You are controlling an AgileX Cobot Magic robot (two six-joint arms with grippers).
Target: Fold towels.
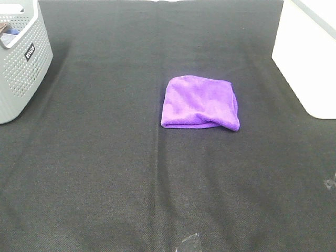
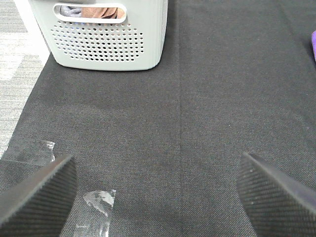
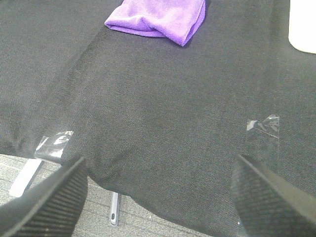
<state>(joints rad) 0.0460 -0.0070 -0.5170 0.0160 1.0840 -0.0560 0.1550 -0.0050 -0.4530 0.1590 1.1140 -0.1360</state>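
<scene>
The purple towel lies folded into a small, roughly square bundle on the black cloth, a little right of the middle of the table. It also shows in the right wrist view, and a sliver of it at the edge of the left wrist view. Neither arm shows in the exterior high view. My left gripper is open and empty, high over the black cloth near the table's front left. My right gripper is open and empty over the front edge of the cloth, well short of the towel.
A grey perforated basket with cloth inside stands at the back left; it also shows in the left wrist view. A white box stands at the back right. Clear tape pieces hold the black cloth down.
</scene>
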